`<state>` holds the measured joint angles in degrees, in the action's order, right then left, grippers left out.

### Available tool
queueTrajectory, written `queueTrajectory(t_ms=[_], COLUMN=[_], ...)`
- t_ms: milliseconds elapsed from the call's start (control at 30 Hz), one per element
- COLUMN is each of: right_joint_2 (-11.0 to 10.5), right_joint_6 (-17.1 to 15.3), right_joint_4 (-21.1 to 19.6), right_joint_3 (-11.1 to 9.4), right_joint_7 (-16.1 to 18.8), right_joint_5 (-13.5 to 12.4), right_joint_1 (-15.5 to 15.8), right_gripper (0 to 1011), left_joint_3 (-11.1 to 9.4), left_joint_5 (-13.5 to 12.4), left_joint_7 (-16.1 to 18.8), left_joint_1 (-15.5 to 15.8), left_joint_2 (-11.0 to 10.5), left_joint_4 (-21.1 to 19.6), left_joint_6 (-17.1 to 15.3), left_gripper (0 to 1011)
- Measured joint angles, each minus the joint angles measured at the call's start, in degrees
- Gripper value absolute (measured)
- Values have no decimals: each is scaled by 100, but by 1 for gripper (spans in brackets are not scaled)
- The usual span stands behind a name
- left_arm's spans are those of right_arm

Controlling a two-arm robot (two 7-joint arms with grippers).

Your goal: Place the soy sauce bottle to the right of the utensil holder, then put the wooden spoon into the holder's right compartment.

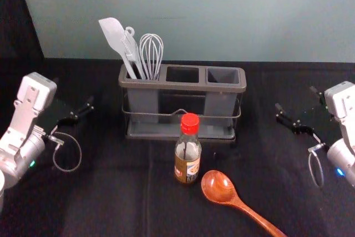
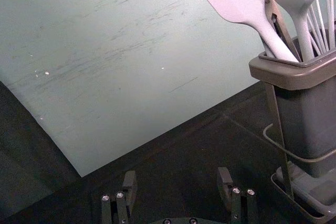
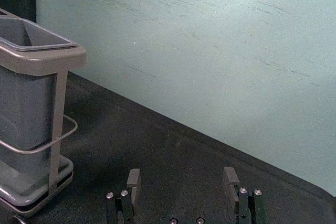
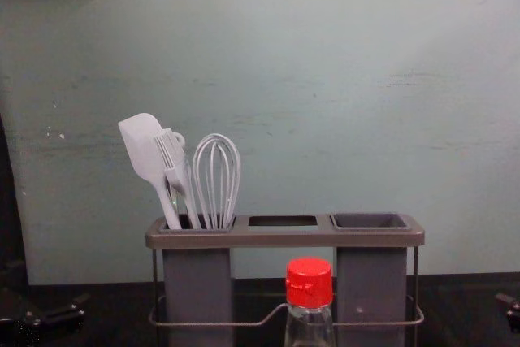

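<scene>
Soy btl [image 1: 187, 156]: red cap [image 1: 189, 124], brn/white label [image 1: 192, 170]. Wooden spoon [image 1: 219, 187] orange-brn; holder [image 1: 177, 86] dk grey w/ brownish-grey rim. Spatula [image 1: 113, 34] & whisk [image 1: 151, 54] lt grey, cloth [image 1: 111, 192] blk.

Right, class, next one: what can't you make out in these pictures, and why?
- Spoon: handle tip, cut off by the head view's bottom edge.
- Bottle: label wording, too small in the head view; base, cut off by the chest view's bottom edge.
- Spatula and whisk: lower ends, hidden by the left compartment's walls in the head view.
</scene>
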<state>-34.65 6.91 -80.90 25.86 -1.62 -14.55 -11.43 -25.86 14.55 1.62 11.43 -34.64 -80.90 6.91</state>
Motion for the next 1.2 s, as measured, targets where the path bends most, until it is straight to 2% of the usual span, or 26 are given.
queueTrajectory(t_ms=[1200], right_joint_2=[0], right_joint_6=[0], right_joint_4=[0], right_joint_3=[0], right_joint_7=[0], right_joint_5=[0], right_joint_1=[0], right_gripper=[1003], left_joint_3=[0], left_joint_5=[0], left_joint_7=[0], left_joint_1=[0], left_joint_2=[0], left_joint_4=[0], left_joint_6=[0], left_gripper=[1005])
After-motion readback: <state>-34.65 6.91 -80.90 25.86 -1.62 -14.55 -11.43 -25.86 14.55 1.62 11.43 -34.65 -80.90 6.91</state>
